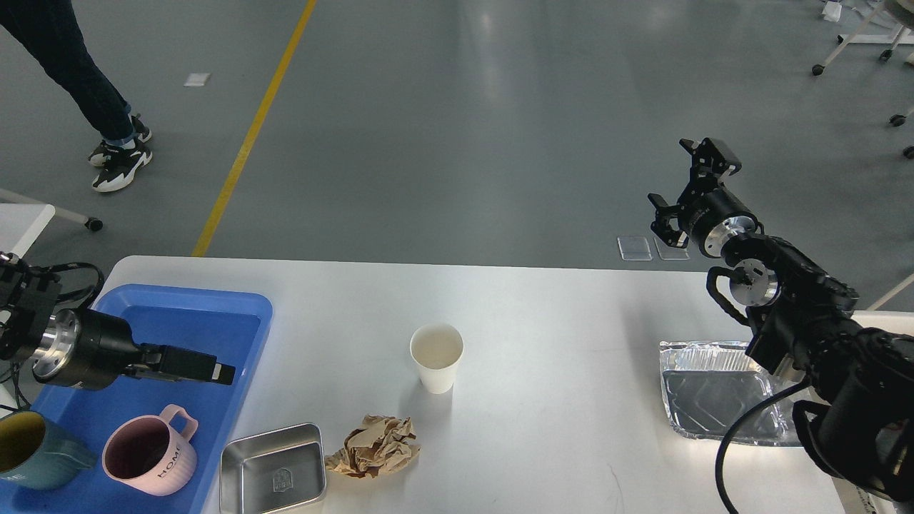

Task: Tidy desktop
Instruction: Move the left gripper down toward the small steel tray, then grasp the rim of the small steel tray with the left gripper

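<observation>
Desktop (543, 321): wide, white, slightly glossy, rounded corner.

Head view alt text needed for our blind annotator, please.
A white desktop holds a paper cup, crumpled brown paper, a steel tin and a foil tray. Two mugs sit in a blue tray under the left gripper.

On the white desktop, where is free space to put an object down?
The desktop is bare between the paper cup and the foil tray, and along its far edge. It is crowded near the crumpled paper, metal tin and blue tray.
</observation>
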`<state>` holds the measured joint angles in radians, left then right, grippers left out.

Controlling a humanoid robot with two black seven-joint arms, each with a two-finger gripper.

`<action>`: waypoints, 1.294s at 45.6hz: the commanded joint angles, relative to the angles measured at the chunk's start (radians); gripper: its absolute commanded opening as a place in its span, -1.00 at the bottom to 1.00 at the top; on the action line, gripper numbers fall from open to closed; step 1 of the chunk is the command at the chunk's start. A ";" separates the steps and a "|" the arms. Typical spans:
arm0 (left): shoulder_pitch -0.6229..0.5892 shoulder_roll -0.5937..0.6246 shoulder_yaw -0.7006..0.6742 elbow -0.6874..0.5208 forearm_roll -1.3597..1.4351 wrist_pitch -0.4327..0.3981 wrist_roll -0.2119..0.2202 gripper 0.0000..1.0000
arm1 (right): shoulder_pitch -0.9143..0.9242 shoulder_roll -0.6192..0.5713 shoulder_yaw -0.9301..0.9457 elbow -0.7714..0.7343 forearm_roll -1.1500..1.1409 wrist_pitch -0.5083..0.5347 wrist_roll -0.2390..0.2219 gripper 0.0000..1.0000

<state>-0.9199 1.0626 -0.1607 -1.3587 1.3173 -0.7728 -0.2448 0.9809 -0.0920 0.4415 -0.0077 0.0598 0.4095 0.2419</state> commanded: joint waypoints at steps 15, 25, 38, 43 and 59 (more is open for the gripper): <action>-0.073 -0.182 0.010 0.130 0.102 -0.149 0.041 0.97 | 0.009 -0.009 0.002 -0.001 0.006 -0.005 0.002 1.00; -0.065 -0.277 0.015 0.141 0.145 -0.187 0.042 0.97 | 0.009 -0.023 0.002 -0.001 0.006 -0.005 0.002 1.00; -0.063 -0.305 0.084 0.158 0.160 -0.187 0.047 0.97 | 0.009 -0.037 0.002 -0.001 0.006 -0.003 0.002 1.00; -0.062 -0.309 0.090 0.177 0.160 -0.187 0.048 0.97 | 0.007 -0.037 0.002 -0.001 0.006 -0.003 0.002 1.00; -0.060 -0.361 0.104 0.254 0.177 -0.187 0.048 0.97 | -0.001 -0.035 0.002 -0.001 0.006 -0.003 0.002 1.00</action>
<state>-0.9822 0.7233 -0.0585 -1.1290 1.4805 -0.9602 -0.1964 0.9832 -0.1263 0.4434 -0.0075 0.0660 0.4065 0.2439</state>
